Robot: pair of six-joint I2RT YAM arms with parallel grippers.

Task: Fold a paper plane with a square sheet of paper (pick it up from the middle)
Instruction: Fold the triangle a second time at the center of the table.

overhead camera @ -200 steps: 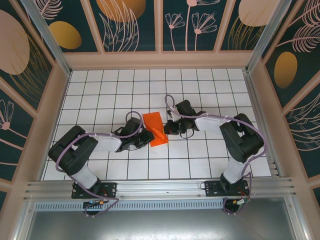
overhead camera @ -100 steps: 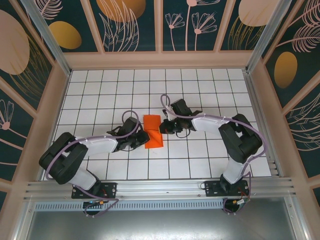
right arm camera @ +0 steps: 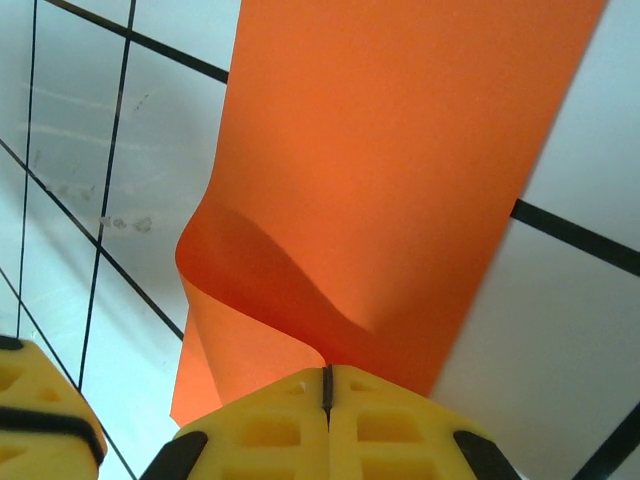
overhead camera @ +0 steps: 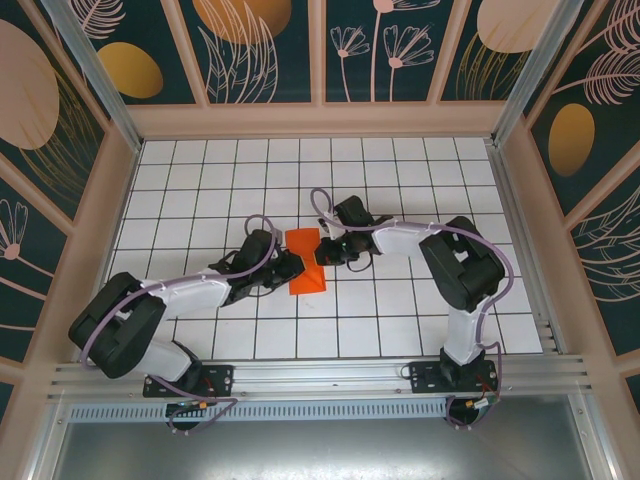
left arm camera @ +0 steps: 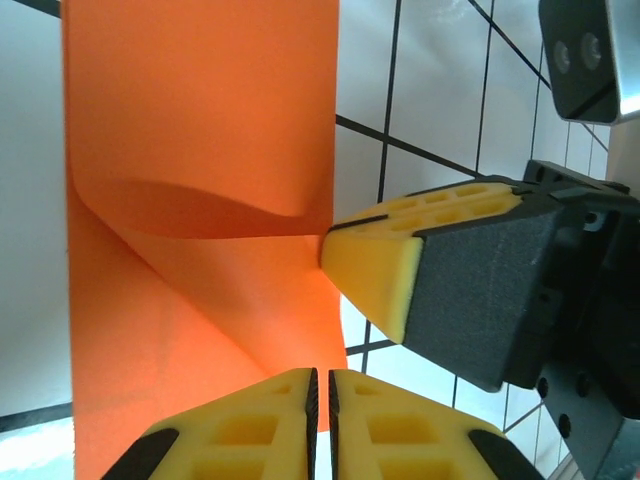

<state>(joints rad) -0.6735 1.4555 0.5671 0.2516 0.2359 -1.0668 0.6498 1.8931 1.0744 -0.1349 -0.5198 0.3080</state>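
The square sheet of paper (overhead camera: pixel 304 241), bright orange-red, lies as a folded strip mid-table, buckled by a fold across it. My left gripper (overhead camera: pixel 293 268) meets that fold from the left. In the left wrist view its jaws (left arm camera: pixel 320 375) stand almost together, and a diagonal crease of the sheet (left arm camera: pixel 200 100) runs into their slit. My right gripper (overhead camera: pixel 320 254) meets the fold from the right; its yellow fingertip (left arm camera: pixel 380 265) touches the sheet's right edge. In the right wrist view the right gripper (right arm camera: pixel 326 370) is shut, and a curled flap of the sheet (right arm camera: pixel 400 150) ends at its slit.
The white gridded floor (overhead camera: pixel 400 310) spreads around the sheet. Low walls (overhead camera: pixel 320 120) fence the table at the back and both sides. Both arms stretch low across the floor toward the middle, their tips well under one tile apart.
The right gripper has slid slightly inward toward the left one, which has risen. The sheet, already buckled a second ago, still has a fold between the tips.
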